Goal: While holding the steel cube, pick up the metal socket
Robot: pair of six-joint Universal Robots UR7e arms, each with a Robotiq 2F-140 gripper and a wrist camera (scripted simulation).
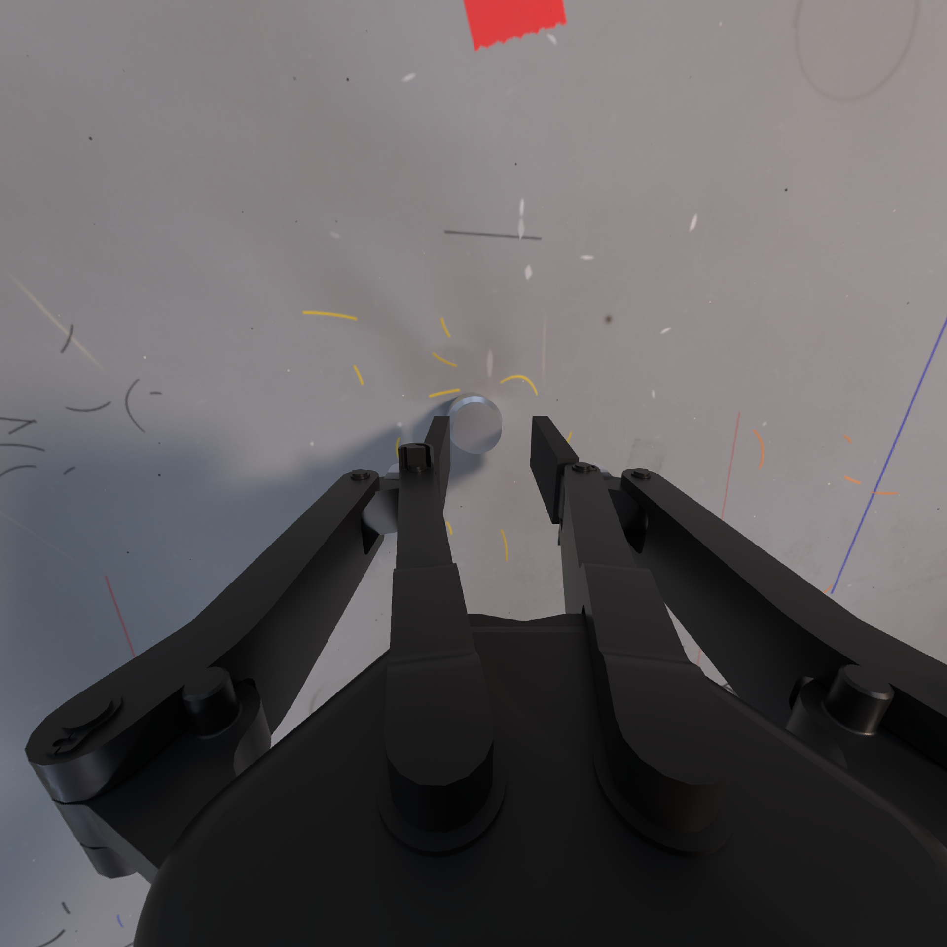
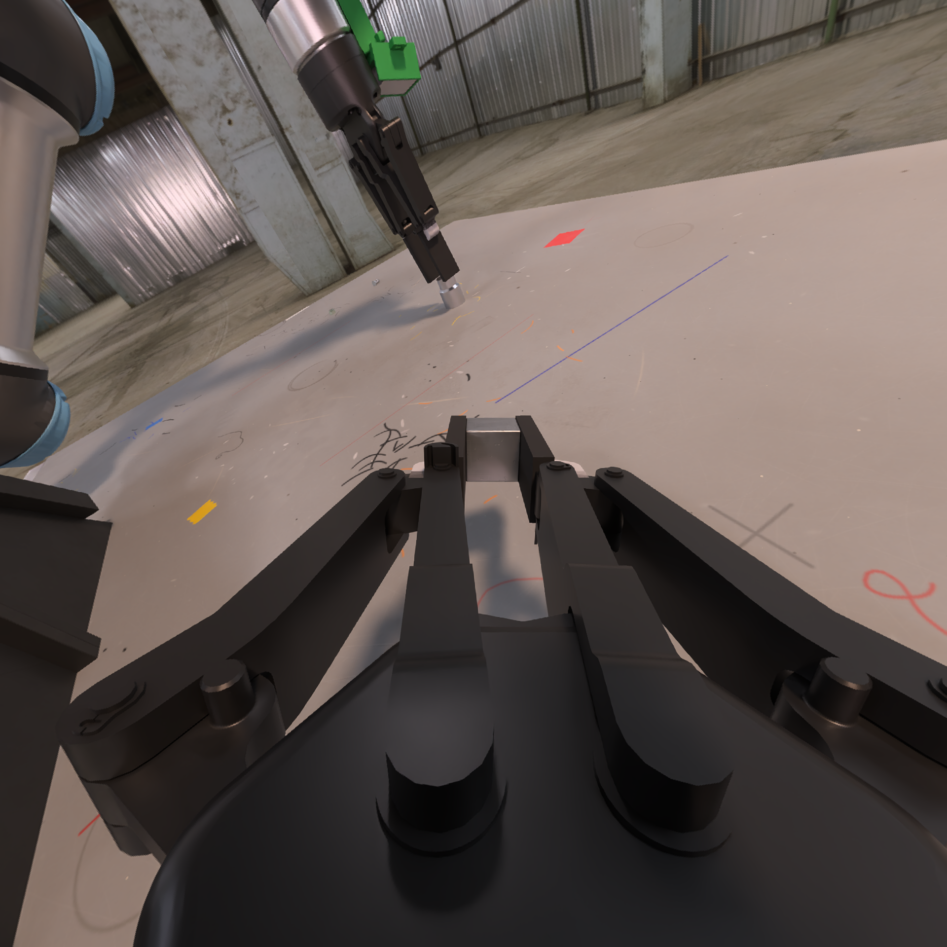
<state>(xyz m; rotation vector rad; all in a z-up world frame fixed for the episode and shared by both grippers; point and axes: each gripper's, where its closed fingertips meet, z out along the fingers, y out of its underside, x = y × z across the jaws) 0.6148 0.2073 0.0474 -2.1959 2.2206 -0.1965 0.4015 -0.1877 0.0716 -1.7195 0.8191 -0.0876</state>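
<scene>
The metal socket (image 1: 476, 423) is a small silver cylinder standing upright on the grey table (image 1: 205, 205). My left gripper (image 1: 489, 428) is open and points down at it. The socket's top sits between the fingertips, close against the left finger (image 1: 439, 440) and apart from the right one. In the right wrist view the socket (image 2: 452, 295) stands just below the left gripper's tips (image 2: 441, 274). My right gripper (image 2: 493, 425) is shut on the steel cube (image 2: 493, 448), held above the table (image 2: 768, 358) nearer the front.
A red patch (image 1: 517, 20) lies beyond the socket; it also shows in the right wrist view (image 2: 563, 238). A yellow tape piece (image 2: 201, 511) lies at the left. An arm's base column (image 2: 25, 230) stands at the far left. The table's far edge (image 2: 666, 192) borders a warehouse floor.
</scene>
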